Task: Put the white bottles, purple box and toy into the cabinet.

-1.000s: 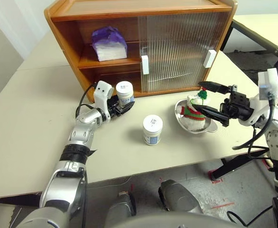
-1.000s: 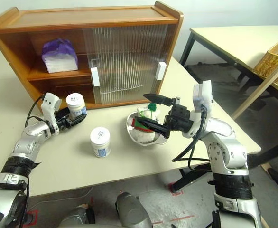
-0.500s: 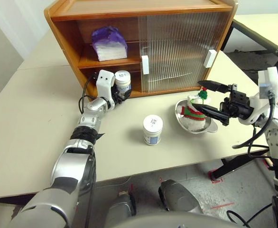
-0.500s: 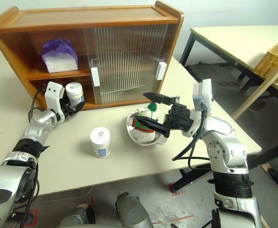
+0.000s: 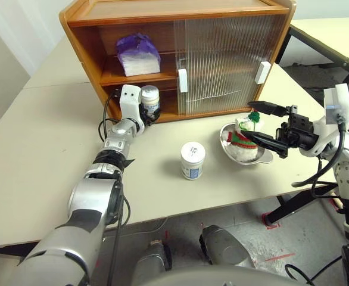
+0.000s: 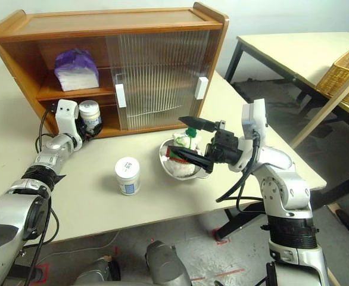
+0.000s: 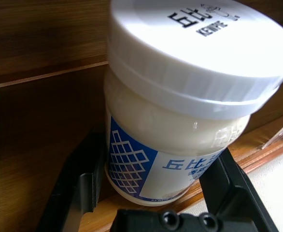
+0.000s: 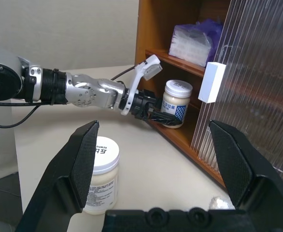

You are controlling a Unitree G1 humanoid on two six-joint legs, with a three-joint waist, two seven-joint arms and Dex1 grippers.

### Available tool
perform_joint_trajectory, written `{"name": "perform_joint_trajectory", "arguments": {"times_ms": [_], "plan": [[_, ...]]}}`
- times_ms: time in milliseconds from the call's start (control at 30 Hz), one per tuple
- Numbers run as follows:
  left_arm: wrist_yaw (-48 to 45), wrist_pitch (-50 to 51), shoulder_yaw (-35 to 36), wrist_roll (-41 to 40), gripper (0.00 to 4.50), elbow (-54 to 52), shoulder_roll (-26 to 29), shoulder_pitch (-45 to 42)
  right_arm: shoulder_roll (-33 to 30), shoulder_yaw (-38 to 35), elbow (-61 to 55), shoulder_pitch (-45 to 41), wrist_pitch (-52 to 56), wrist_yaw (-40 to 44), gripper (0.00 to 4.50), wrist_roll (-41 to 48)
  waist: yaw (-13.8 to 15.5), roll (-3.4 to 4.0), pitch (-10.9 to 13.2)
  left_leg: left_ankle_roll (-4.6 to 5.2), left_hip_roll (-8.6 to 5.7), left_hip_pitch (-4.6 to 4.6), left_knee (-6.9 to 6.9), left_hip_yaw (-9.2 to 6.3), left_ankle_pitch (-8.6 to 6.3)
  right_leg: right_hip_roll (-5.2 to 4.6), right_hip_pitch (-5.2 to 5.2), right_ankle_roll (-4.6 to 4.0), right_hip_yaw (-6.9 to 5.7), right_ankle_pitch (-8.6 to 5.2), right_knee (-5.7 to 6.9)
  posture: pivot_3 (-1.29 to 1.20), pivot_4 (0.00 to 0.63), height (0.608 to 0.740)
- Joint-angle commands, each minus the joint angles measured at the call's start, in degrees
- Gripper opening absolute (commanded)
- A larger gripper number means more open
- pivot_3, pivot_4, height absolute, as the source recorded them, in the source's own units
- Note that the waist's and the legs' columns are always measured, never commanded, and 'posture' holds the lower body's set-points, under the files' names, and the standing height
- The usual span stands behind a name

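Beige worktop [image 5: 37, 149] carries the cabinet [image 5: 162, 12], its left side open. On the lower shelf at the opening, the left fingers [image 7: 78, 186] flank a white bottle [image 5: 150, 100], one on each side of its base, gripping it. Beyond those fingers, on the upper shelf, lies the purple box [image 5: 137, 54]. The second bottle [image 5: 192, 160] stands on the worktop between the two arms. The right fingers [image 8: 83, 159] spread wide, holding nothing, just beside the toy [image 5: 244, 136] in a steel bowl [image 5: 227, 149].
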Motion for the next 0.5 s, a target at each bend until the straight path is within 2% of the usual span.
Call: {"name": "perform_joint_trajectory", "arguments": {"times_ms": [33,500], "plan": [[0.77,-1.19,1.59,-0.42,3.08,1.91,-0.17,-1.82,-0.11,0.98,-0.44,-0.99,0.78,0.05,4.5,0.41,-0.02,0.0,0.0,0.0,-0.03,0.0,0.0,0.0,0.0,-0.01,0.0,0.01,0.0,0.0,0.0,-0.39,0.027,0.74],[2.55,-2.44,4.35,-0.24,3.08,6.39,-0.78,-4.7,1.13,0.65,0.28,-2.08,1.35,-2.38,4.5,0.0,-0.04,-0.02,0.01,0.09,-0.17,-0.1,-0.01,0.01,0.06,0.0,-0.05,0.14,-0.01,-0.07,0.0,-0.39,0.034,0.74]]}}
